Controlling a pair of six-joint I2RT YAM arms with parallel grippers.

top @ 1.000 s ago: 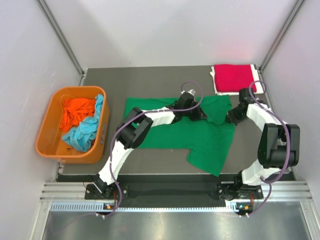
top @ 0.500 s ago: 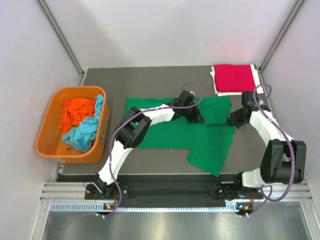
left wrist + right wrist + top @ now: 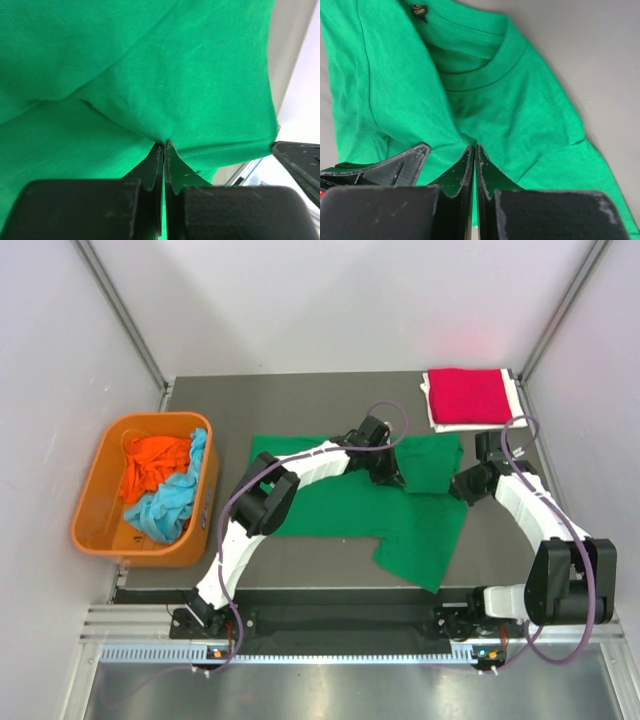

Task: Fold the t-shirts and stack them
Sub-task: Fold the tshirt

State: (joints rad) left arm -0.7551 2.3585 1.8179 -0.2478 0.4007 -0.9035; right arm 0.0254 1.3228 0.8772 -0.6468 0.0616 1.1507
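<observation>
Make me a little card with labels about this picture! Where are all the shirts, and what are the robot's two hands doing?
green t-shirt: spread out on the table, right end folded over
left gripper: shut, pinching the green t-shirt
right gripper: shut, pinching the green t-shirt below the collar
red t-shirt: folded, far right corner
orange tub: left side, holds the crumpled orange t-shirt and light blue t-shirt

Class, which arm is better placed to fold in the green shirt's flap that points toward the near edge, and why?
Probably the right. The right gripper pinches the green shirt just beside that flap, on its own side. The left gripper, also shut on the cloth, reaches across the shirt.
</observation>
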